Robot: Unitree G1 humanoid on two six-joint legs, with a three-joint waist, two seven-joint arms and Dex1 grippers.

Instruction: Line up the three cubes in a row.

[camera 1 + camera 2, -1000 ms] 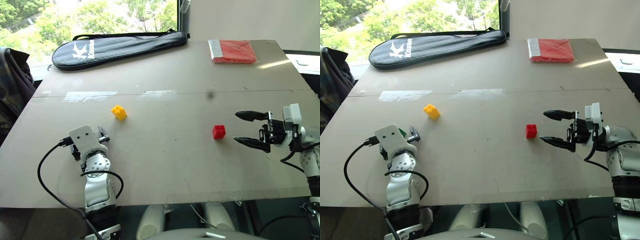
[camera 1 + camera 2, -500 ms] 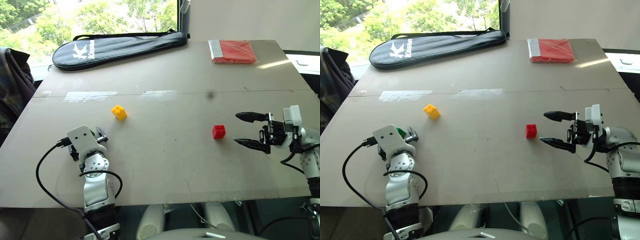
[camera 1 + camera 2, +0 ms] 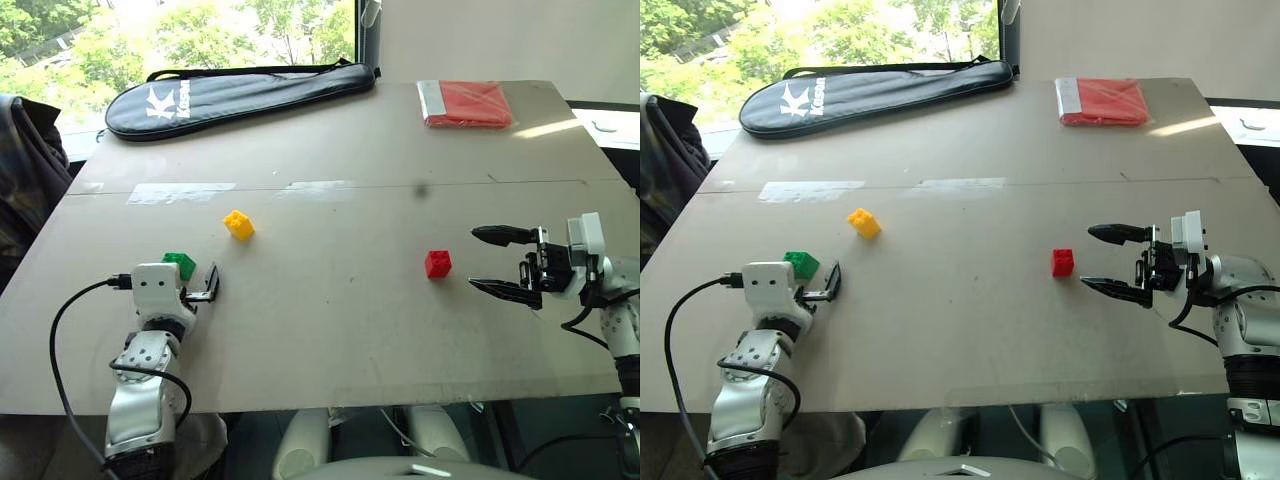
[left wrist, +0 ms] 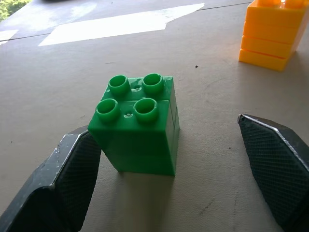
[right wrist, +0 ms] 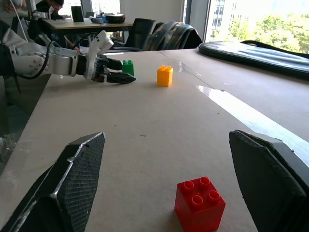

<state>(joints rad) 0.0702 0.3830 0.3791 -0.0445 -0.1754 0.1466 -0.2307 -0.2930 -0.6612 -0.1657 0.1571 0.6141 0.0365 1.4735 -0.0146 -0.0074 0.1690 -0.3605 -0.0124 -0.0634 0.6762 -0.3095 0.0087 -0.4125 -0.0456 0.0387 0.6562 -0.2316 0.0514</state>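
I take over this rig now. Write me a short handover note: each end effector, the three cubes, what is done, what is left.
Left end effector: open, green cube between its fingers, not gripped.
Right end effector: open, pointing at red cube, apart from it.
Yellow cube: on the table, beyond the green one.
Done: nothing lined up.
Left: bring all three cubes into one row.

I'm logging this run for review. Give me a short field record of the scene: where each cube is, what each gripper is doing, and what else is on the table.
green cube: upright on the table, between the open left gripper fingers, not gripped
yellow cube: alone, beyond the green one
red cube: on the table just ahead of the open right gripper
row: not formed
other items: black racket bag, red packet at far edge
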